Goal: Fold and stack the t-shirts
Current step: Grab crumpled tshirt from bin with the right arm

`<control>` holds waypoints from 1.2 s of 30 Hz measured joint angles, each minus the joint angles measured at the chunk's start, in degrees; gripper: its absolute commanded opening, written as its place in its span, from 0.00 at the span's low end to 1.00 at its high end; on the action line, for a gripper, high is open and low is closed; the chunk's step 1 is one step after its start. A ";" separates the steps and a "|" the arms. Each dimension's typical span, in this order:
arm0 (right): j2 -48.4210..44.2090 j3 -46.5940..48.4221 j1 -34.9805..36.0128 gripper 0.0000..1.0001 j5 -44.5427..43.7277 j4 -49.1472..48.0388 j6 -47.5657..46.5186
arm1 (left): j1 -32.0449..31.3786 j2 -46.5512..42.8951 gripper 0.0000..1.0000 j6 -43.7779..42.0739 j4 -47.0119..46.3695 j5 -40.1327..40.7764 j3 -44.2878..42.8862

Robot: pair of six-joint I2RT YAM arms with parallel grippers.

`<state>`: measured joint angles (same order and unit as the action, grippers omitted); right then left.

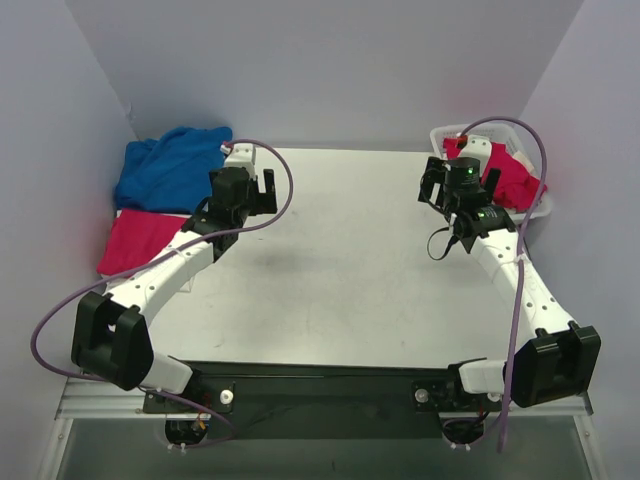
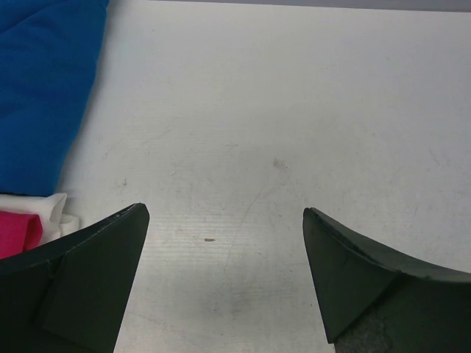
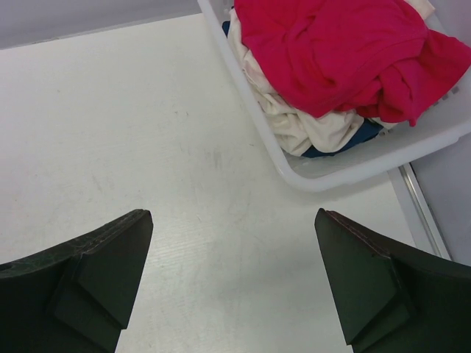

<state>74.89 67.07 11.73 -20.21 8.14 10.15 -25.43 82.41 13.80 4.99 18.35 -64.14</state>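
A crumpled royal blue t-shirt [image 1: 170,165] lies at the table's far left, and a flat crimson-pink t-shirt [image 1: 145,240] lies just in front of it. In the left wrist view the blue t-shirt [image 2: 37,88] fills the left edge, with a cream-white edge [image 2: 51,209] and a pink one [image 2: 18,232] below it. My left gripper [image 1: 264,188] [image 2: 225,210] hangs open over bare table, right of that pile. My right gripper [image 1: 432,182] [image 3: 234,213] is open and empty, just left of the basket. A crimson-pink t-shirt [image 3: 331,51] lies bunched in the basket over a cream-white one [image 3: 309,129].
The white plastic basket [image 1: 535,212] [image 3: 353,173] stands at the table's far right corner. A bit of dark blue cloth [image 3: 346,143] shows under the cream shirt. Grey walls close in the back and both sides. The white table [image 1: 340,260] stretches between the arms.
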 measured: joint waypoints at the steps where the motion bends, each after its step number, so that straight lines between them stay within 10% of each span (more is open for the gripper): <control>1: 0.02 0.11 0.00 1.00 0.15 -0.02 0.11 | 0.00 0.00 0.97 -0.07 -0.02 0.02 0.00; 15: 1.27 1.16 -1.62 0.99 0.92 -0.79 -1.27 | 0.00 1.95 0.97 -0.52 -0.02 0.50 0.00; 22: 12.57 14.01 -9.86 0.73 1.66 0.42 0.37 | 0.02 2.47 0.97 -0.52 -0.02 1.64 0.00; 36: 33.40 27.47 -17.94 0.72 4.37 3.91 4.61 | 0.48 5.64 0.97 -0.44 -0.11 3.08 0.00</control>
<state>108.29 94.54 -6.22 -15.84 12.05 14.76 -24.95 88.05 13.37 4.89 21.43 -64.14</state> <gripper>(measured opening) 0.722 0.975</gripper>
